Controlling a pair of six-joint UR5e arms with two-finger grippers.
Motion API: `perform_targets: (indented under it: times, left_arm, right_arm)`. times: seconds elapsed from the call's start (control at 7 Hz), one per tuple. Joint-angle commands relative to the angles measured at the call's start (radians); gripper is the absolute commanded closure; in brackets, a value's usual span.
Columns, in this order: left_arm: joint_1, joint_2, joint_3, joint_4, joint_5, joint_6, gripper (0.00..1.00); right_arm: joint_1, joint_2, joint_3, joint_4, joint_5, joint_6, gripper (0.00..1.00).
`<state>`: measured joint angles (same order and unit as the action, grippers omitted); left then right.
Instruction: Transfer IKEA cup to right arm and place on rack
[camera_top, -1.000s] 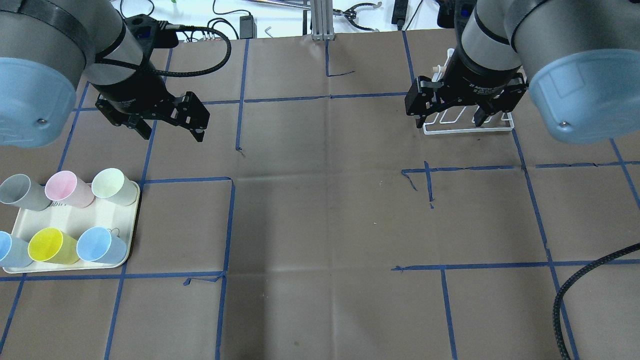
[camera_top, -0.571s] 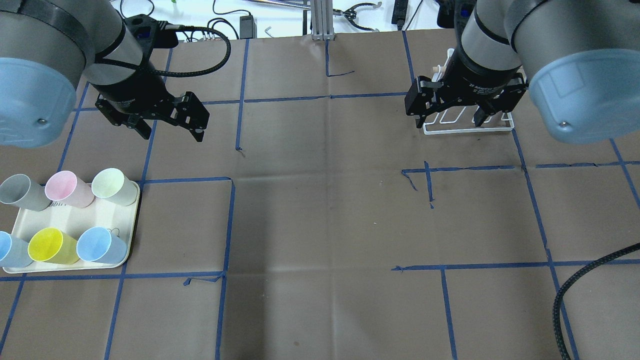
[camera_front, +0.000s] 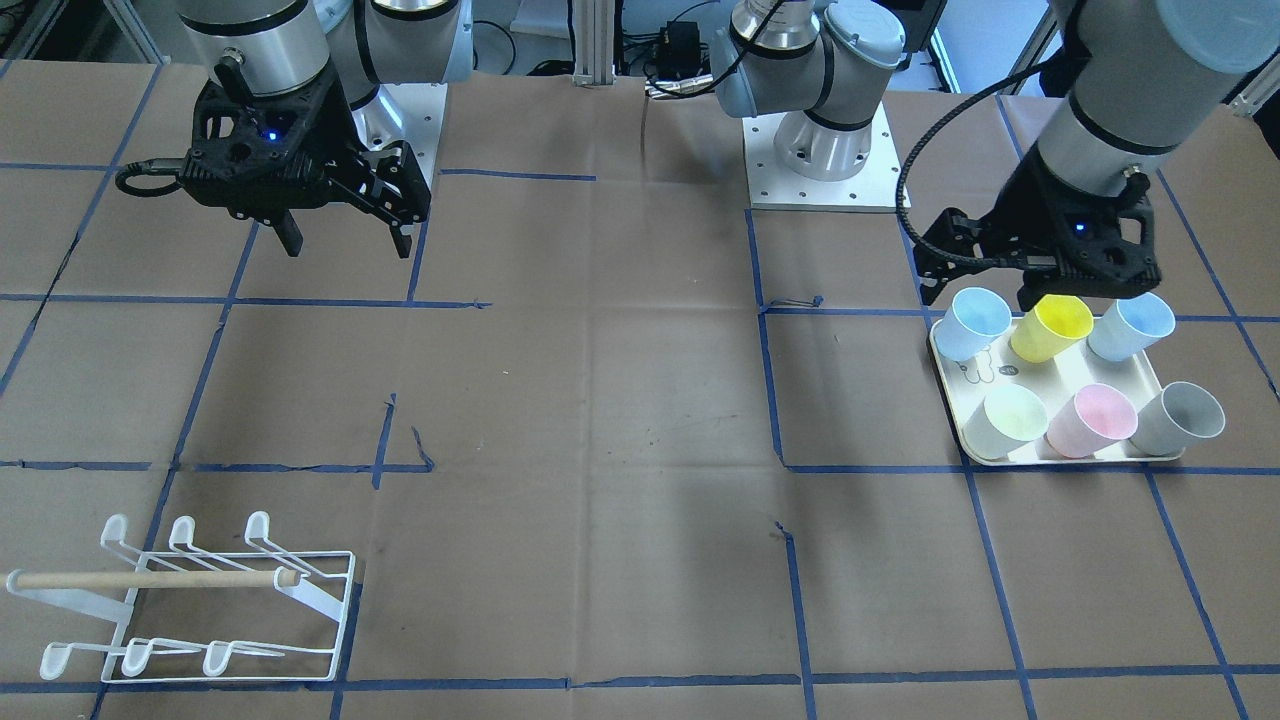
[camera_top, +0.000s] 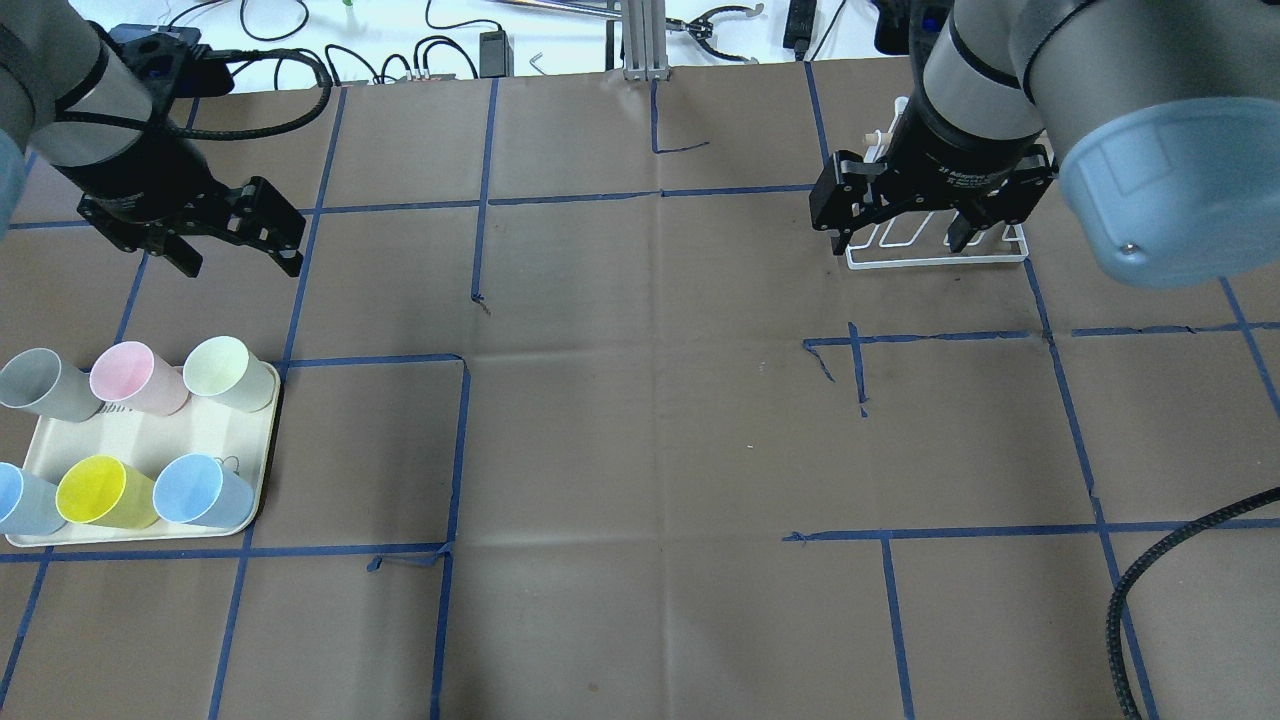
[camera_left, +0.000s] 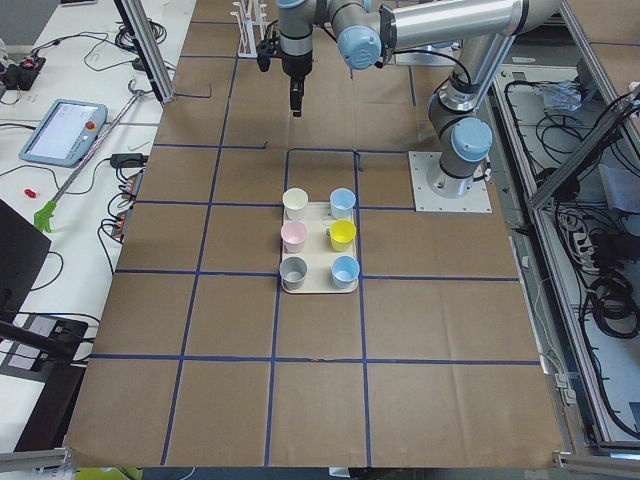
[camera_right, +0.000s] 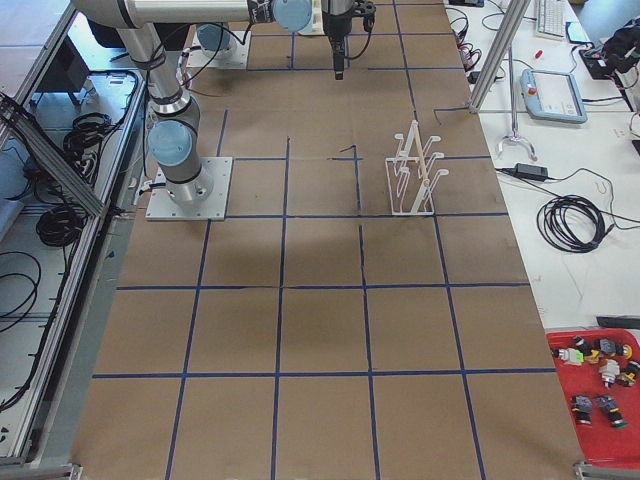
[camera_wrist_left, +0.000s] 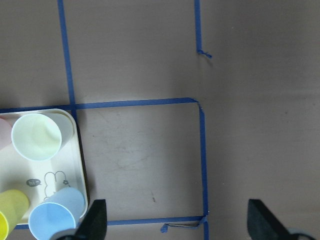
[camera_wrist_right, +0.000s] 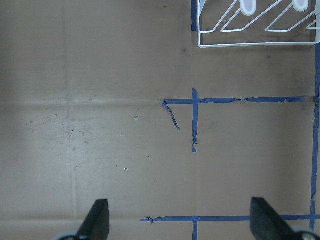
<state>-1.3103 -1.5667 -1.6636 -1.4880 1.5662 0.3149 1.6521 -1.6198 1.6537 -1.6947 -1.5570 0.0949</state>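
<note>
— Where do the cups sit?
— All six cups stand on the tray. You'll find the left gripper raised near that tray, jaws spread, empty.
— And the other side?
— Well apart from the tray, the right gripper hangs spread and empty; the rack lies farther still.

Six pastel cups stand on tray, white rack well apart.

You had creased, matt brown paper before you, lined with blue tape. At three o'clock, smooth pastel plastic cups stood on a smooth cream tray. At eight o'clock, the rack was white-coated wire with a bare wooden dowel.
</note>
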Motion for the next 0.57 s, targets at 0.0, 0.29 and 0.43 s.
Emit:
perform_targets:
  times: [0.0,0.29,0.43]
  left_arm:
    - [0.097,-0.010,-0.004,0.000,-0.002,0.120,0.00]
    - [0.121,-0.013,-0.030,0.003,-0.002,0.170,0.00]
    - [0.159,-0.018,-0.048,0.035,-0.005,0.177,0.00]
  right_arm:
    - [0.000,0.000,0.000,0.001,0.000,0.000,0.00]
    - [0.000,0.000,0.001,0.000,0.005,0.000,0.00]
    - [0.000,0.000,0.001,0.000,0.006,0.002,0.00]
